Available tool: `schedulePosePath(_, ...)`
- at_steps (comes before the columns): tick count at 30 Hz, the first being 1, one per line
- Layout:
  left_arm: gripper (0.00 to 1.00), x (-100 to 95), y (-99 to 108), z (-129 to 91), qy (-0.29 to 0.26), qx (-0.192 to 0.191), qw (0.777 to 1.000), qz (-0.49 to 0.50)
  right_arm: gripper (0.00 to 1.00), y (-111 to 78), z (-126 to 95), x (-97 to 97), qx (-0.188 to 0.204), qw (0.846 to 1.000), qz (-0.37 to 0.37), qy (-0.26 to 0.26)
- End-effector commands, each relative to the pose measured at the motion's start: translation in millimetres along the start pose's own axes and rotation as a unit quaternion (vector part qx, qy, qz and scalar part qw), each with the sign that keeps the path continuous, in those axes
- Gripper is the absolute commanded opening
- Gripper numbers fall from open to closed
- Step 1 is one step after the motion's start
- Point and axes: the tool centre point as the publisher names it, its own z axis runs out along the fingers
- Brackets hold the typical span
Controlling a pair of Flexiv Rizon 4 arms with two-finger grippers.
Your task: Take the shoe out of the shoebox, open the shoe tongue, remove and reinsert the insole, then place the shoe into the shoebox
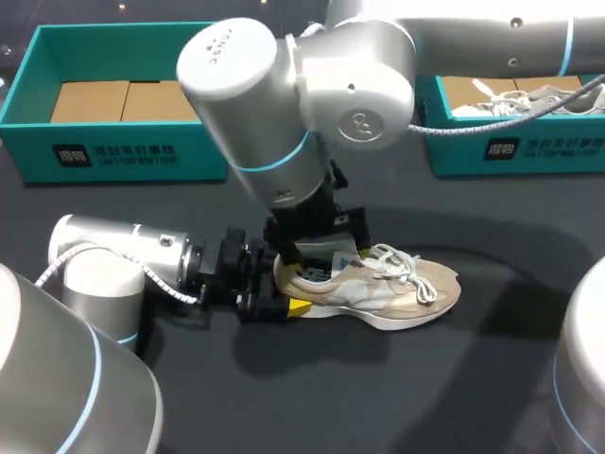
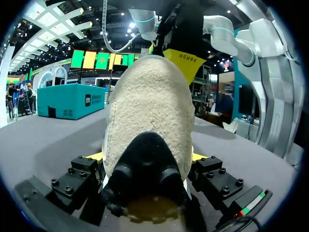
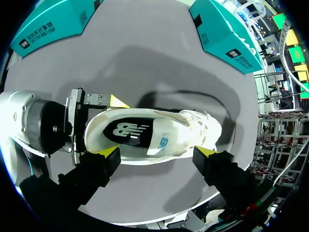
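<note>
Out of its box and standing sole-down on the dark table [image 1: 284, 397], middle of the head view: the beige shoe [image 1: 378, 288], toe toward the frame's right. Clamped at the heel by the left gripper [image 1: 282, 291], a yellow tip pressed to each side. Poised just above the shoe's opening: the right gripper [image 3: 158, 153], fingers spread wide along the shoe's length, holding nothing. Lying flat inside the shoe: the insole [image 3: 137, 135], dark at the heel. Laces loose; tongue's state hard to tell. By judgement, first step done; insole either not yet pulled or already reseated, no telling which. Certainly left: return of the shoe to a box. At upper left, a teal shoebox [image 1: 28, 85] with only cardboard inside; at upper right, a second shoebox [image 1: 444, 142] holding another shoe [image 1: 529, 99].
</note>
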Motion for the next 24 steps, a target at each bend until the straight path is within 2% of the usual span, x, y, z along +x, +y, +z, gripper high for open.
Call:
schedulePosePath(1, 0.00, 1.4, 1, 1, -0.001, 0.000, 1.000, 0.000, 1.00, -1.1, 5, 0.8, -0.006, 0.980, 0.199, -0.005)
schedulePosePath(9, 0.00, 1.4, 1, 1, -0.001, 0.000, 1.000, 0.000, 1.00, 11.2, 14, -5.9, -0.005, 0.980, 0.200, -0.015)
schedulePosePath(24, 0.00, 1.4, 1, 1, -0.001, 0.000, 1.000, 0.000, 1.00, 2.8, 39, -25.3, -0.019, 0.976, 0.217, -0.018)
